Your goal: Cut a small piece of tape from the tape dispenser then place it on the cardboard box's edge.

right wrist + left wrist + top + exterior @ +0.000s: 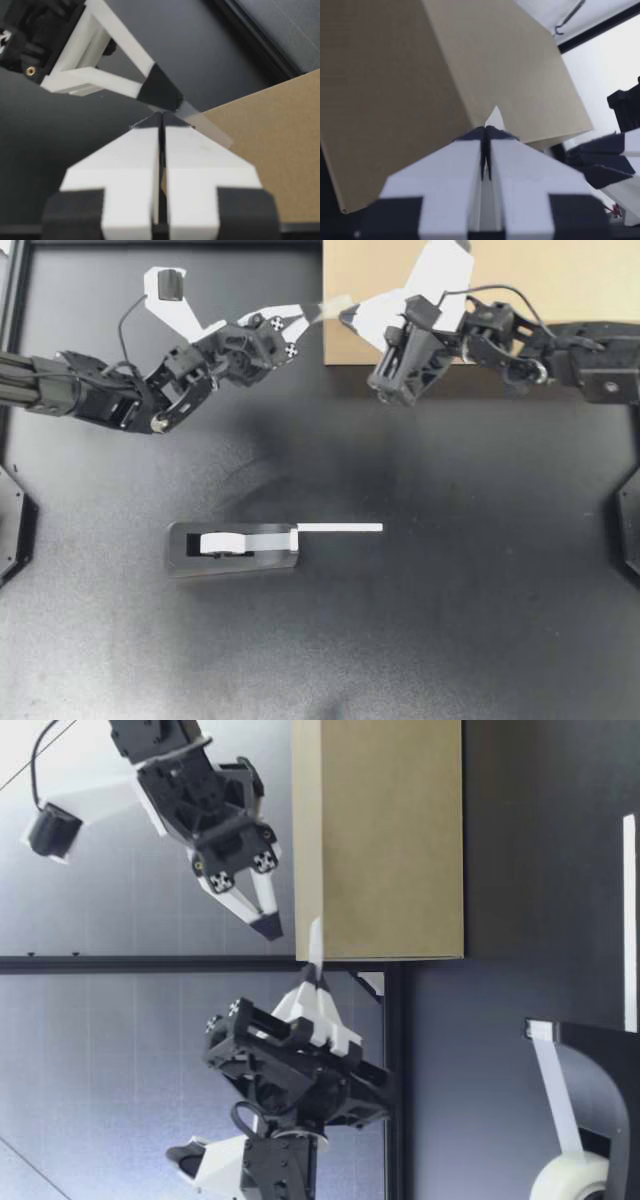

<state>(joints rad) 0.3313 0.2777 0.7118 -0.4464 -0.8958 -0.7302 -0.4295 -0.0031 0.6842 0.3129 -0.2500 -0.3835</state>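
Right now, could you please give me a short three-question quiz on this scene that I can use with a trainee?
1. True or false: the left gripper is shut on the piece of tape.
2. Short answer: is the right gripper open or shut?
3. Pick one. The tape dispenser is:
A) held by the right gripper
B) on the table, apart from both grippers
C) directly under the left gripper

Key: 1 true; 2 shut; 3 B.
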